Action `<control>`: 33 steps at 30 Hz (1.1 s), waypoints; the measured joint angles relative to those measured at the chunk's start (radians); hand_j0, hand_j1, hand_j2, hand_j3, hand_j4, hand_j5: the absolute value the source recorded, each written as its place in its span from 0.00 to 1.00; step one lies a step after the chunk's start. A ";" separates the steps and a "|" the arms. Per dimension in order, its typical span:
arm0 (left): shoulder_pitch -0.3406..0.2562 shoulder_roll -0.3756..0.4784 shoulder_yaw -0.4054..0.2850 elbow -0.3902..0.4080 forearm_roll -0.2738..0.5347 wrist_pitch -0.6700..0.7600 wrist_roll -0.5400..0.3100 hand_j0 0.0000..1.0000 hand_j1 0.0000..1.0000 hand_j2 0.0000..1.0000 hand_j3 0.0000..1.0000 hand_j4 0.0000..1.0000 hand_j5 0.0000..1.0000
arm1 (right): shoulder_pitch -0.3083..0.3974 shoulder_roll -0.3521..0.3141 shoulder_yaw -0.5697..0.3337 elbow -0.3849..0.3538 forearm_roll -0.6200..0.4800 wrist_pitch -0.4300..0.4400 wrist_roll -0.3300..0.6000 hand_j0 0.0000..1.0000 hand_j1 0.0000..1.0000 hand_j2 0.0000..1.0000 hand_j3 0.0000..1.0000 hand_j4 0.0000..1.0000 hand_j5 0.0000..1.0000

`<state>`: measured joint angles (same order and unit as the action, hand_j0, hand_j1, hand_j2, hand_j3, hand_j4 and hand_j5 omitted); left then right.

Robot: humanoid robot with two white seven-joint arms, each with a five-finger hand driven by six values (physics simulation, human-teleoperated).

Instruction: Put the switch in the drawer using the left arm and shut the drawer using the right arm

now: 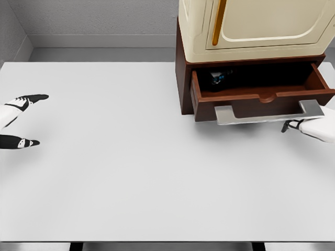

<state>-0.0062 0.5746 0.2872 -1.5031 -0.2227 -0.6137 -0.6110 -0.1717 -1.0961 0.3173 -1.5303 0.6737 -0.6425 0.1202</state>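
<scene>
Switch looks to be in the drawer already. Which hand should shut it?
Right. The right hand sits just below the drawer's handle, at its right end, and the drawer is open. The left hand is open at the table's far left edge.

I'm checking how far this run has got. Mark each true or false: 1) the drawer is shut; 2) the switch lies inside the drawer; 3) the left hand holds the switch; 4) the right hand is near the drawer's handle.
1) False: the drawer stands pulled out.
2) True: the switch, small and dark, sits in the drawer's back left corner.
3) False: the left hand is at the table's left edge, fingers spread, holding nothing.
4) True: the right hand is just below the right end of the handle.
</scene>
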 measured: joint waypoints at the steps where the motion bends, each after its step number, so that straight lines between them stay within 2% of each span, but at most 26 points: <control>1: -0.002 0.000 0.000 0.000 0.000 0.000 0.000 1.00 1.00 1.00 1.00 1.00 1.00 | 0.000 -0.002 0.004 0.001 -0.014 0.001 0.001 0.62 0.62 0.62 0.62 0.62 0.62; 9: -0.002 -0.004 0.000 0.000 -0.001 0.000 0.000 1.00 1.00 1.00 1.00 1.00 1.00 | 0.012 -0.039 0.012 -0.008 -0.120 0.003 0.042 0.62 0.62 0.62 0.62 0.62 0.62; 13: -0.002 -0.005 -0.001 0.000 -0.001 0.000 0.000 1.00 1.00 1.00 1.00 1.00 1.00 | 0.015 -0.056 0.024 -0.015 -0.111 0.001 0.012 0.62 0.62 0.62 0.62 0.62 0.62; 26: -0.005 -0.005 -0.003 0.004 -0.003 0.000 0.000 1.00 1.00 1.00 1.00 1.00 1.00 | 0.107 -0.177 0.014 -0.040 -0.297 0.021 -0.002 0.64 0.64 0.64 0.64 0.64 0.64; 28: -0.005 -0.005 -0.002 0.006 -0.003 0.000 0.000 1.00 1.00 1.00 1.00 1.00 1.00 | 0.135 -0.204 -0.001 -0.040 -0.334 0.026 -0.002 0.69 0.69 0.69 0.69 0.69 0.69; 33: -0.006 -0.005 -0.001 0.012 -0.003 0.000 0.000 1.00 1.00 1.00 1.00 1.00 1.00 | 0.152 -0.242 -0.013 -0.061 -0.363 0.029 -0.006 0.72 0.72 0.72 0.72 0.72 0.72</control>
<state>-0.0123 0.5698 0.2866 -1.4907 -0.2255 -0.6137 -0.6113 -0.0200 -1.3386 0.3047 -1.5910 0.3110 -0.6135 0.1145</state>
